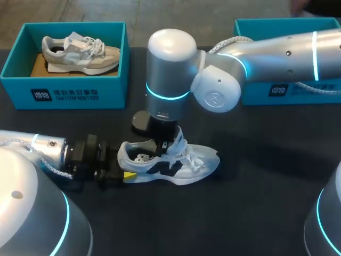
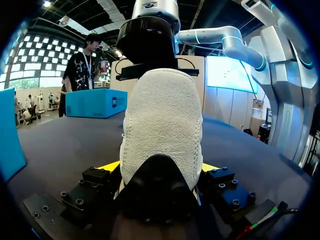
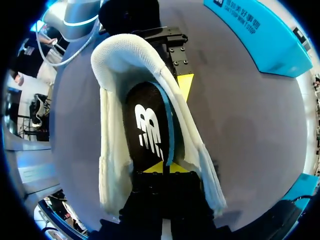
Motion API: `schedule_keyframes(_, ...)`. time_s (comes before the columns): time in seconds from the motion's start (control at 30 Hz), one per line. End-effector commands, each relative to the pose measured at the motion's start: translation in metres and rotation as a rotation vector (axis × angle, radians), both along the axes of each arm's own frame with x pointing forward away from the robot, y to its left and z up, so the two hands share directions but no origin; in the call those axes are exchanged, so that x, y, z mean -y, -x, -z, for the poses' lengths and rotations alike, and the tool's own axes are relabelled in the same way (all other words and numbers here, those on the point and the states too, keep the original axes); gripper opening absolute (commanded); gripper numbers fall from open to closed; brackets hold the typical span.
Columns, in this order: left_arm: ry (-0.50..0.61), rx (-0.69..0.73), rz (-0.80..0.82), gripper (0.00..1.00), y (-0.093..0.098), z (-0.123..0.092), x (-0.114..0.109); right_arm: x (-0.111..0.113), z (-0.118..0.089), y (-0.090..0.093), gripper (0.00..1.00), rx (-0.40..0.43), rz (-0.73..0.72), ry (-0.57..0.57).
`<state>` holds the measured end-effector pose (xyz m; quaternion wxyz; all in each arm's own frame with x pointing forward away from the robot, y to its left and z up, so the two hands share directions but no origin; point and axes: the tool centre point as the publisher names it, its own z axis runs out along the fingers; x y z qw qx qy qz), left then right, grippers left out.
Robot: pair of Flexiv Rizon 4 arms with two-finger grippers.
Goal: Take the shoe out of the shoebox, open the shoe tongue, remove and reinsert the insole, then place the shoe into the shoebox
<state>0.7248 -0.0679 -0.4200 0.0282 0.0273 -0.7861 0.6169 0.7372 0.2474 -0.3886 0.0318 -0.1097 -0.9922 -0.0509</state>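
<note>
Item one, shoe [image 1: 176, 162]: likely light, soft upper, firmer heel; your left end effector [image 1: 128, 174] clamps that heel.
Item two, insole [image 3: 147, 125]: thin, probably floppy; your right end effector [image 3: 162, 167] pinches its edge.

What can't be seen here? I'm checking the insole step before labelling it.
Whether the right gripper grips the insole: in the head view its own wrist covers it; only the right wrist view shows that it does.
The right shoebox's inside: head view, the right arm crosses it.
The shoe's toe: left wrist view, its heel blocks it.
</note>
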Motion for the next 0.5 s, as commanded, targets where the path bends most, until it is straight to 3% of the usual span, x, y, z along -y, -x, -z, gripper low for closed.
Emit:
schedule_keyframes(0.03, -0.001, 0.001, -0.004, 0.0, -0.002, 0.004, 0.001, 0.011, -0.009, 0.002, 0.0, 0.014, 0.01, -0.003)
schedule_keyframes(0.5, -0.001, 0.001, -0.004, 0.0, -0.002, 0.004, 0.001, 0.026, -0.024, -0.004, 0.0, 0.034, 0.018, -0.088)
